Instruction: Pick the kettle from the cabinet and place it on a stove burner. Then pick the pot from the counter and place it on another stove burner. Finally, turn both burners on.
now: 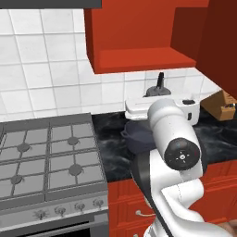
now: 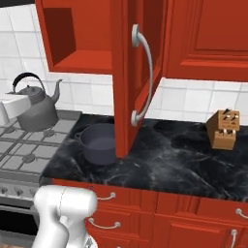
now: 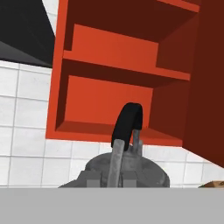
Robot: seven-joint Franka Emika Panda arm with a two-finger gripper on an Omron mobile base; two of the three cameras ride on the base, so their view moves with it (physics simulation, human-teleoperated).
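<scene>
The small grey kettle (image 2: 38, 110) with its arched black handle (image 3: 128, 121) hangs in the air, below and in front of the red cabinet niche (image 2: 68, 41). My gripper (image 3: 109, 180) is shut on the lower part of that handle, and the white hand (image 2: 13, 107) sits at the kettle's left. From the left base camera just the kettle's top (image 1: 157, 89) pokes up behind the hand. The wide dark pot (image 2: 99, 143) stands on the black counter (image 2: 174, 155) right of the stove (image 1: 46, 157); my arm hides part of the pot (image 1: 136, 138).
The red cabinet door (image 2: 131, 72) with a silver bar handle stands open, jutting out over the pot. A wooden knife block (image 2: 224, 128) sits at the counter's back right. Stove knobs (image 1: 69, 208) line the front panel. Red drawers run below the counter.
</scene>
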